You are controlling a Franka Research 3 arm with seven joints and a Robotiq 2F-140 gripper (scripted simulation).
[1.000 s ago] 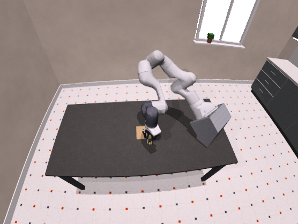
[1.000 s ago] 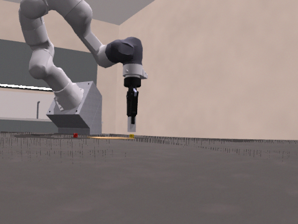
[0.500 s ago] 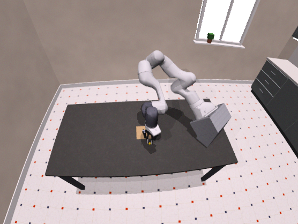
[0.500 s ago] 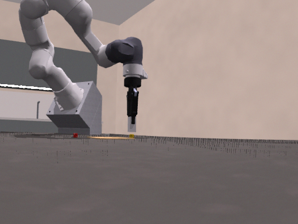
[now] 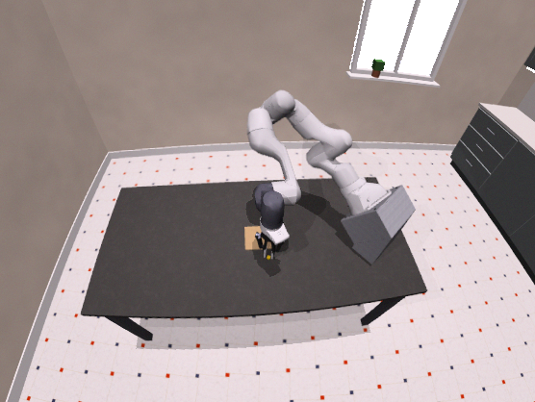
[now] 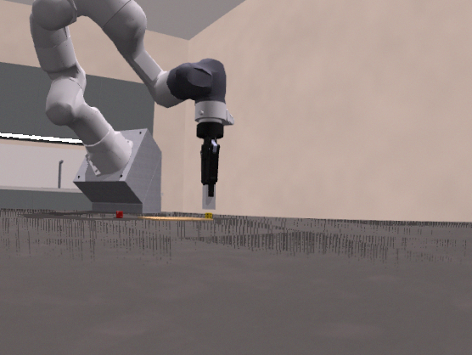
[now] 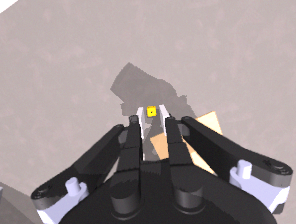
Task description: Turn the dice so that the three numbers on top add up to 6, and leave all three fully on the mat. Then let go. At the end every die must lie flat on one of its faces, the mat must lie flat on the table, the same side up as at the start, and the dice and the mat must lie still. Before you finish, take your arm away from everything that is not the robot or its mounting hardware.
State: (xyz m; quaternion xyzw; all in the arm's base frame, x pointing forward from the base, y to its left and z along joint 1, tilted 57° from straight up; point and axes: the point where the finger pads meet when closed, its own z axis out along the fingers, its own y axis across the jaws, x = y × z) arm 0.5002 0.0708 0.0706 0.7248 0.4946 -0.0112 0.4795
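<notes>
Right, with the mat as landmark, the gripper is hovering just off its edge, fingers standing slightly apart with nothing pinched; the yellow die is lying beneath them, off the mat, showing one pip on top; the red die is sitting beyond the mat's other side in the exterior view.

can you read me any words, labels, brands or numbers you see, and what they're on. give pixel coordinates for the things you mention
No words, labels, brands or numbers can be read.
Yellow die (image 5: 268, 257) (image 6: 209, 216) (image 7: 151, 111): one dark pip on top in the wrist view; side marks too small.
Red die (image 6: 120, 214): too small to read.
</notes>
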